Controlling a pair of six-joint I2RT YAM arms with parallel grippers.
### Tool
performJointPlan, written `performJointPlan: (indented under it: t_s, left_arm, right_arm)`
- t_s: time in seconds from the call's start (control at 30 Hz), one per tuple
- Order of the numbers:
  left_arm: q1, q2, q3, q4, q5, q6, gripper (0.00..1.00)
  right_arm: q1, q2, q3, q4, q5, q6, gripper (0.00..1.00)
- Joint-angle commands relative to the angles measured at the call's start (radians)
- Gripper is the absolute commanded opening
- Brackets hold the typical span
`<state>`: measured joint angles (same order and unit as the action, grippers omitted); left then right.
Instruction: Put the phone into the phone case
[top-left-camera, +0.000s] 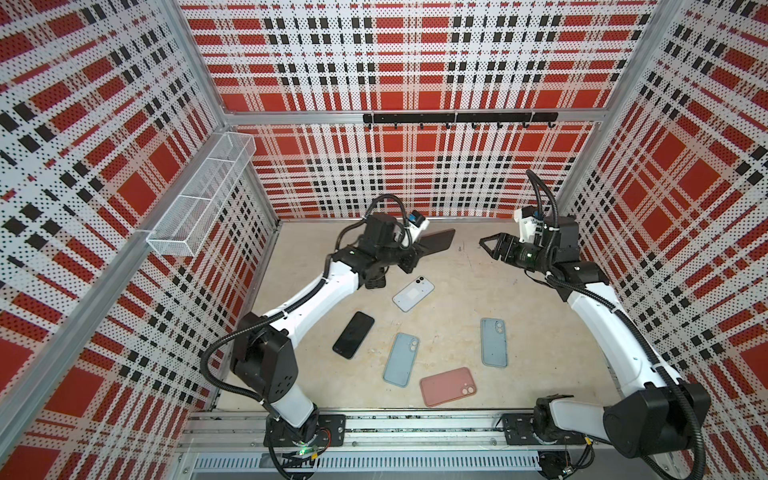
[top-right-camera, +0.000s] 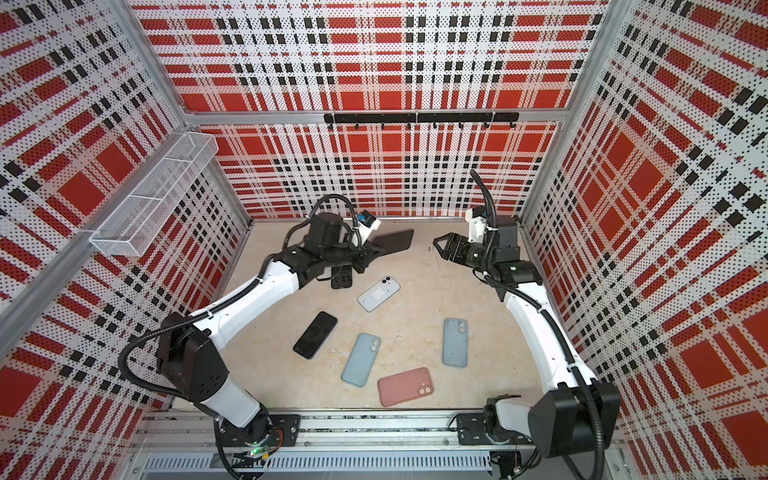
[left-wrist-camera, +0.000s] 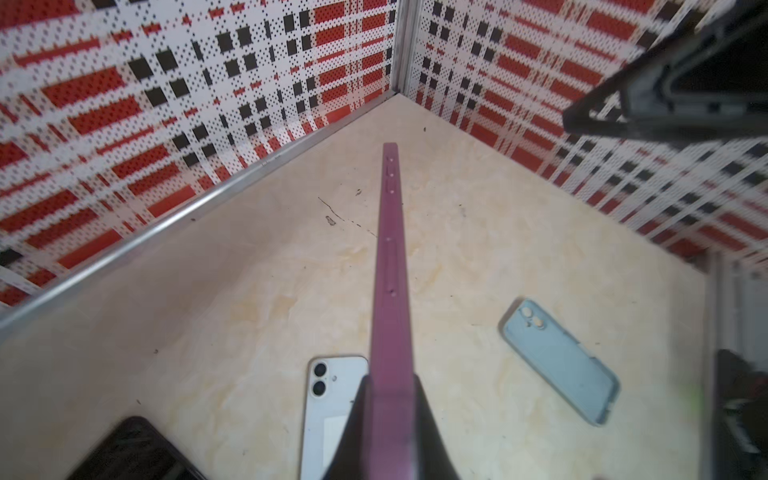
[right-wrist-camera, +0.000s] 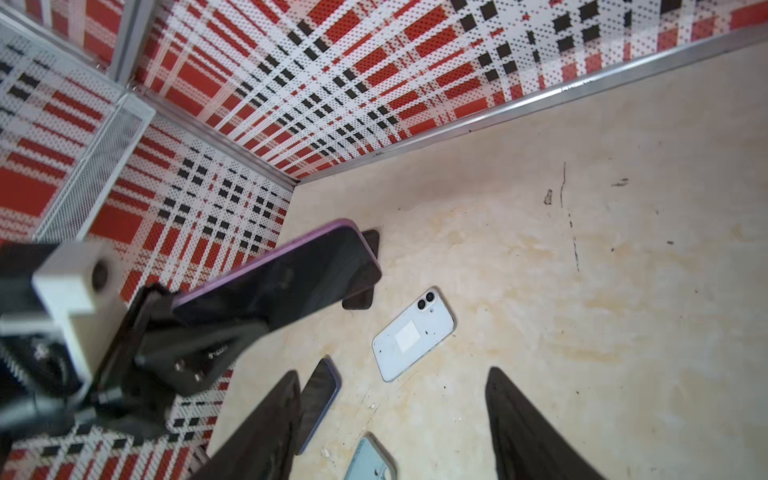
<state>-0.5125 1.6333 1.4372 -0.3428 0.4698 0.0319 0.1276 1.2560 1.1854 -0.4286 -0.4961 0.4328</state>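
My left gripper (top-left-camera: 417, 249) is shut on one end of a dark-screened phone with a purple rim (top-left-camera: 436, 240), held in the air above the back of the table. In the left wrist view its purple edge (left-wrist-camera: 390, 266) runs straight out from between the fingers, with button bumps on it. In the right wrist view the same phone (right-wrist-camera: 291, 278) shows its dark screen. My right gripper (top-left-camera: 487, 246) hangs open to the right of the phone's free end, apart from it and holding nothing (right-wrist-camera: 392, 411).
On the table (top-left-camera: 519, 332) lie a white phone face down (top-left-camera: 413, 294), a black phone (top-left-camera: 353, 335), two light blue cases (top-left-camera: 401, 360) (top-left-camera: 493, 342) and a pink case (top-left-camera: 448, 386). A wire basket (top-left-camera: 199, 195) hangs on the left wall.
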Motion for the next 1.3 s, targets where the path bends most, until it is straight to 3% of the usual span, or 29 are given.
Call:
performJointPlan:
  t_s: [0.0, 0.1, 0.2, 0.33, 0.4, 0.53, 0.73, 1.03, 1.27]
  left_arm:
    - [0.056, -0.009, 0.001, -0.087, 0.352, -0.154, 0.0]
    - [0.101, 0.006, 0.006, -0.086, 0.444, -0.208, 0.0]
    - [0.124, 0.025, 0.012, -0.056, 0.554, -0.277, 0.0]
    - [0.127, 0.025, -0.028, 0.056, 0.641, -0.388, 0.0]
    - [0.129, 0.036, -0.046, 0.122, 0.684, -0.461, 0.0]
    - [0.132, 0.044, -0.092, 0.248, 0.725, -0.578, 0.0]
    - [0.115, 0.058, -0.1, 0.255, 0.745, -0.585, 0.0]
    - [0.108, 0.067, -0.095, 0.261, 0.753, -0.587, 0.0]
    - [0.104, 0.081, -0.097, 0.264, 0.763, -0.588, 0.0]
  right_arm:
    - [-0.003, -0.058, -0.075, 0.136, -0.119, -0.126, 0.78]
    - [-0.021, -0.051, -0.127, 0.242, -0.282, -0.105, 0.78]
    - [-0.042, -0.016, -0.17, 0.414, -0.453, 0.0, 0.77]
    - [-0.069, 0.017, -0.231, 0.667, -0.563, 0.155, 0.78]
    - [-0.077, 0.037, -0.239, 0.751, -0.595, 0.214, 0.78]
    - [-0.079, 0.083, -0.21, 0.752, -0.631, 0.23, 0.78]
    - [-0.072, 0.176, -0.222, 0.91, -0.684, 0.372, 0.72]
    - [0.011, 0.247, -0.163, 0.751, -0.674, 0.265, 0.66]
    - [0.042, 0.254, -0.136, 0.784, -0.715, 0.299, 0.49]
